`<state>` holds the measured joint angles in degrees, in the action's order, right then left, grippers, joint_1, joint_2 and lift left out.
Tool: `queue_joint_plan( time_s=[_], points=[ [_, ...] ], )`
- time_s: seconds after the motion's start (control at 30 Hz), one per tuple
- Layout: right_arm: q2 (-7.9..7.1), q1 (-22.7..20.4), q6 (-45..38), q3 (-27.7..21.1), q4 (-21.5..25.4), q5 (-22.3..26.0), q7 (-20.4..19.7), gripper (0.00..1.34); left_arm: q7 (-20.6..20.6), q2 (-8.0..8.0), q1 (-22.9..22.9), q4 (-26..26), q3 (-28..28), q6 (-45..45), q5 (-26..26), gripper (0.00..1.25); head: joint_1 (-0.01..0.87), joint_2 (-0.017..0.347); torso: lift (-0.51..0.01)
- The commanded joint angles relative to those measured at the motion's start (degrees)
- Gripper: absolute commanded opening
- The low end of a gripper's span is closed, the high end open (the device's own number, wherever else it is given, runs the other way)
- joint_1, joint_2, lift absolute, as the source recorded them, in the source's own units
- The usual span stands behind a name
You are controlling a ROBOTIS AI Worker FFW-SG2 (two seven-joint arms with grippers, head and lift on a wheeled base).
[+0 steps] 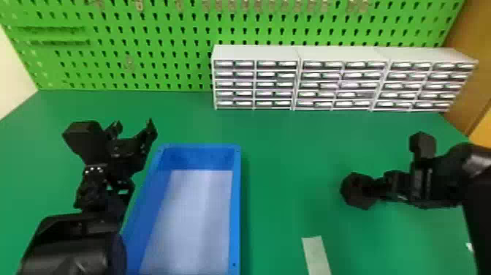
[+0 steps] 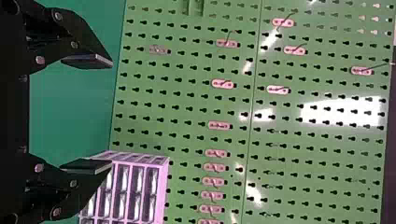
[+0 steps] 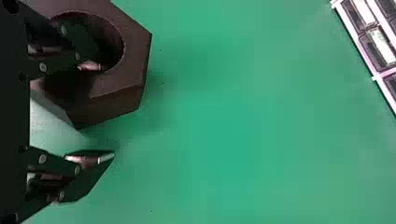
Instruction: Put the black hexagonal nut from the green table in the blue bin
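The black hexagonal nut (image 1: 356, 192) is at the right of the green table (image 1: 288, 175), right of the blue bin (image 1: 236, 204). My right gripper (image 1: 381, 186) is at its right side. In the right wrist view, one finger of the right gripper (image 3: 107, 111) reaches into the hole of the nut (image 3: 133, 56); the other stands outside, apart from its wall, so the fingers are open. The nut rests on the table. Beside the bin's far left corner, my left gripper (image 1: 134, 127) is open; in its wrist view the left gripper (image 2: 111, 113) has nothing between its fingers.
A white drawer cabinet (image 1: 255, 53) stands along the back right, against the green pegboard (image 1: 146, 47). A pale strip (image 1: 316, 254) lies near the front, between the bin and the right arm. The bin's left wall runs close by the left arm.
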<state>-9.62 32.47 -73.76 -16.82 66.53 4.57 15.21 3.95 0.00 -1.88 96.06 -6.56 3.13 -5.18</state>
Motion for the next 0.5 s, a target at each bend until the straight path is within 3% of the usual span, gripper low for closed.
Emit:
queue_joint_plan(
  time_s=[0.0,0.3,0.47],
  points=[
    [-0.05,0.0,-0.2,0.0,0.0,-0.1,0.0,0.47,0.0,-0.15,0.0,0.0,0.0,-0.3,-0.1,0.76,0.686,0.051,-0.097],
    [-0.05,-0.5,-0.1,0.1,0.1,-0.1,0.0,0.33,0.0,-0.15,0.1,0.0,0.0,-0.3,0.0,0.76,0.686,0.051,-0.097],
    [-0.14,-1.0,0.2,0.1,0.4,0.0,0.0,0.33,0.0,-0.15,0.1,0.0,0.0,-0.3,0.0,0.76,0.686,0.051,-0.097]
  ],
)
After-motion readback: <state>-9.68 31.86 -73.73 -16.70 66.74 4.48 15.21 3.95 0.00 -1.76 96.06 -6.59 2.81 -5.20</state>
